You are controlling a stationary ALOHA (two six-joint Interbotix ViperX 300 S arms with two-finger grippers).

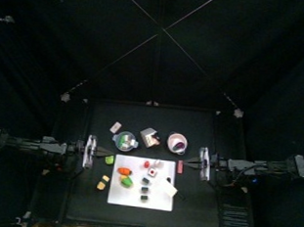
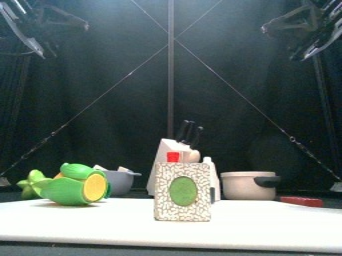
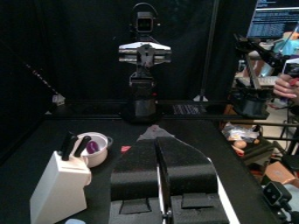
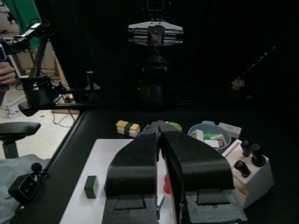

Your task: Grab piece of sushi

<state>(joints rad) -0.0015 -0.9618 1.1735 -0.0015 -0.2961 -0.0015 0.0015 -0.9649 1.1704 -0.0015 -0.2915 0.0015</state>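
Note:
Several small sushi pieces (image 1: 151,182) lie on a white cutting board (image 1: 166,195) at the table's front middle. One dark piece (image 4: 90,184) shows on the board (image 4: 100,157) in the right wrist view. My left gripper (image 1: 97,156) hangs at the board's left edge, above the table, and my right gripper (image 1: 195,163) at its right edge. In the left wrist view my left gripper (image 3: 156,131) has its jaws together and holds nothing. In the right wrist view my right gripper (image 4: 163,133) also has its jaws together and is empty. Both arms hang high in the front view.
Behind the board stand a knife block (image 1: 150,138), a bowl (image 1: 177,142), and a small pot with something purple in it. A green toy (image 2: 67,186) lies at the left. A person's hand (image 3: 285,87) shows beyond the curtains.

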